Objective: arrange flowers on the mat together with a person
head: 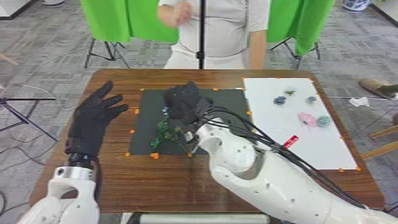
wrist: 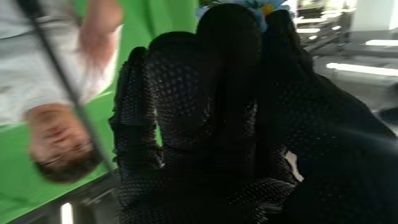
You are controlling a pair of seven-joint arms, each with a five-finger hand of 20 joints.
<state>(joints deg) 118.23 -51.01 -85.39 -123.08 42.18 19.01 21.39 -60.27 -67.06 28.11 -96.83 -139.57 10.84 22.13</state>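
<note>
Left robot hand (head: 93, 117), black fabric glove, fingers loosely spread, grips nothing; sits beside dark rectangular mat (head: 235, 97) on brown wooden surface (head: 160, 195), likely kept aside to leave working room. White right arm (head: 244, 155) with loose black cables (head: 251, 131) crosses the mat's near right part, hiding some of it; cables could snag leaves. Green leafy stems (head: 163, 132) lie on the dark mat, presumably the arrangement's base. On white mat (head: 329, 157): pink flower (head: 307, 119), teal flower (head: 323, 121), small blue flower (head: 280, 100), apparently spares. Right robot hand (wrist: 191, 100), black glove, nearly closed, pinches light-blue yellow-centred flower (wrist: 266, 8) at fingertips over the dark mat, probably for placing.
</note>
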